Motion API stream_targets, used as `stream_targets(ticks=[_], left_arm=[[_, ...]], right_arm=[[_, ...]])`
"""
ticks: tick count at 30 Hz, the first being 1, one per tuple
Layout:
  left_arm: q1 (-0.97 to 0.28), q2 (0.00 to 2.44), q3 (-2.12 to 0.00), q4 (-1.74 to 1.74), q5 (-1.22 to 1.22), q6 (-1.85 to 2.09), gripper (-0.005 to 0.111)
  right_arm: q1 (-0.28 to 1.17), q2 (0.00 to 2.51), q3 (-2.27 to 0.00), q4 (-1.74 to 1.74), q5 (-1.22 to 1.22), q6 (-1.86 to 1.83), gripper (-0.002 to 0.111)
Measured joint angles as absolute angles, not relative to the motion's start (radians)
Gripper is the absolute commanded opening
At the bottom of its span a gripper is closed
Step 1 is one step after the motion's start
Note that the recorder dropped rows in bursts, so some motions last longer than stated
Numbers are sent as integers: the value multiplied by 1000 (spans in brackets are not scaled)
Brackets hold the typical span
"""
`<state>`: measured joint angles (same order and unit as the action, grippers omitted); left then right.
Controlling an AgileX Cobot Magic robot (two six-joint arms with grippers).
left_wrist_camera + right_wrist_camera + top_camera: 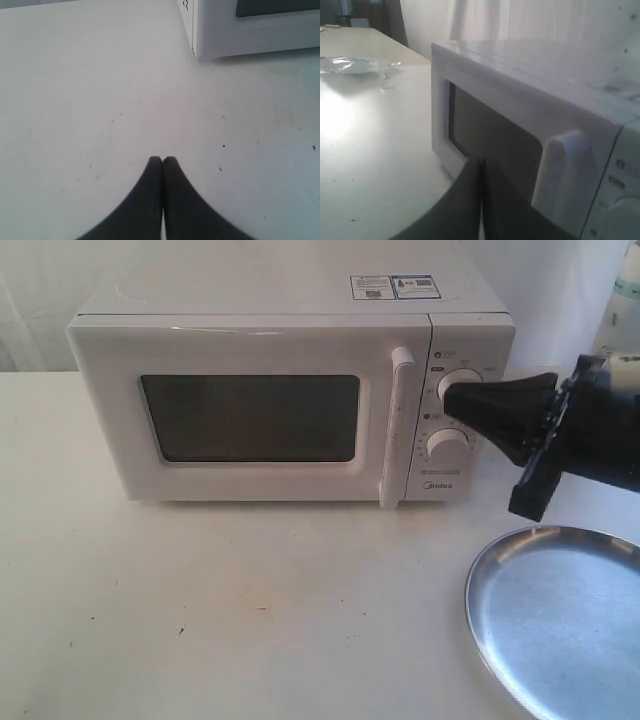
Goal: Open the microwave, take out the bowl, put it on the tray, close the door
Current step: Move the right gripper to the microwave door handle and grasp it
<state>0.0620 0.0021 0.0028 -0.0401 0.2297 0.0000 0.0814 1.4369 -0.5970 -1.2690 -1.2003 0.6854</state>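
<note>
While my right pincer [452, 398] hung pressed shut and empty before the dials [447, 445] of the microwave [270, 340], the upright handle [398, 430] of its closed door [110, 420] stood just to the left, nearer this one than my left pincer [162, 161], likewise shut.

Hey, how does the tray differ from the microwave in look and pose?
The microwave is a white box; the tray is a round, shiny silver plate. The microwave stands tall at the back; the tray lies flat and low nearer the camera, cut off by the frame. Both rest on the white table.
</note>
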Motion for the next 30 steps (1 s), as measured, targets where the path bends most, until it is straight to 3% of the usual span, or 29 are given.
stream_targets(ticks=[4,7,17,30], left_arm=[[62,2,3,-40,230,0,0],[62,2,3,-40,230,0,0],[62,2,3,-40,230,0,0],[62,2,3,-40,230,0,0]], right_arm=[[81,1574,-597,-1161,-1205,630,0],[81,1649,-598,-1050,-1205,573,6],[188,1744,-604,-869,-1205,329,53],[313,1748,-714,-732,-1145,285,53]])
